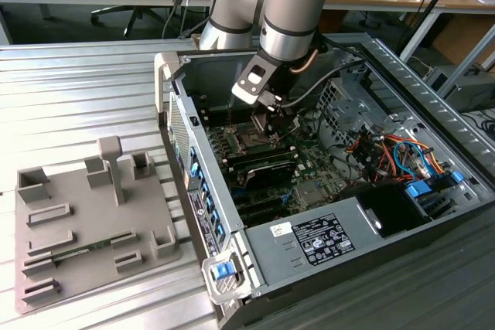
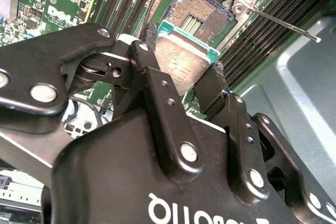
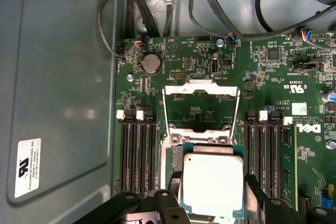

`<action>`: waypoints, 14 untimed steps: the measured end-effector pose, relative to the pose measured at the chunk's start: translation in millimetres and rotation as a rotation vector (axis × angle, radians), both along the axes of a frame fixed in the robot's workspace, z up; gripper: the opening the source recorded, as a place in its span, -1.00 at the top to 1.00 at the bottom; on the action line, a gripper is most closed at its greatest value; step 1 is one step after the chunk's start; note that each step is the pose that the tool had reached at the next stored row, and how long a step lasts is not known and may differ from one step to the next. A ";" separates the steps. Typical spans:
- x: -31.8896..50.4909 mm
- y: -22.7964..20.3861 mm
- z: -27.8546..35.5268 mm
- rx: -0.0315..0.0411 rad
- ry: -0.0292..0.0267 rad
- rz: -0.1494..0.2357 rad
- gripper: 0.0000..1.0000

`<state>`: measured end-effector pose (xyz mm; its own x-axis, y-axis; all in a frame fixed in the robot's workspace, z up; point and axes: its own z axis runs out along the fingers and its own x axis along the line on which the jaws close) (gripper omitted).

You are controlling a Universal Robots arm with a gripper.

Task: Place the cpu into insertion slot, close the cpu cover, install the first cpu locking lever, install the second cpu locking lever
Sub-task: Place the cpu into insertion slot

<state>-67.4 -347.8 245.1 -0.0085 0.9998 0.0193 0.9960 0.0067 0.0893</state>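
My gripper [image 2: 179, 65] is shut on the cpu [image 2: 181, 61], a small square chip with a dull silver top and a green edge. Its black fingers [image 2: 157, 93] press two opposite sides of the chip. In the first wrist view the cpu [image 3: 212, 182] hangs just above the motherboard, over the near part of the insertion slot. The insertion slot [image 2: 203, 6] lies bare with its pin field showing. The cpu cover [image 3: 201, 92] stands swung up at the slot's far edge. A thin locking lever [image 2: 283, 23] sticks out, unlatched. In the exterior view the gripper [image 1: 272, 121] reaches down into the open computer case.
Black memory slots [image 3: 137, 156] flank the socket on both sides. Cables [image 1: 387, 152] and a power supply [image 1: 332, 237] fill the case on the exterior view's right. A grey fixture plate [image 1: 93, 222] lies outside the case on the exterior view's left.
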 end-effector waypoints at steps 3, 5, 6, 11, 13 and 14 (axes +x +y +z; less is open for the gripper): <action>-0.2 1.0 -0.8 0.0001 -0.0001 0.000 -0.09; -0.6 1.2 -1.5 -0.0002 0.0001 0.001 -0.09; -0.7 1.3 -1.8 -0.0001 0.0000 0.001 -0.09; -1.2 1.6 -3.0 0.0000 0.0000 0.001 -0.09; -1.7 1.6 -4.2 0.0000 0.0000 0.002 -0.09; -1.7 1.6 -4.4 -0.0001 0.0000 0.002 -0.09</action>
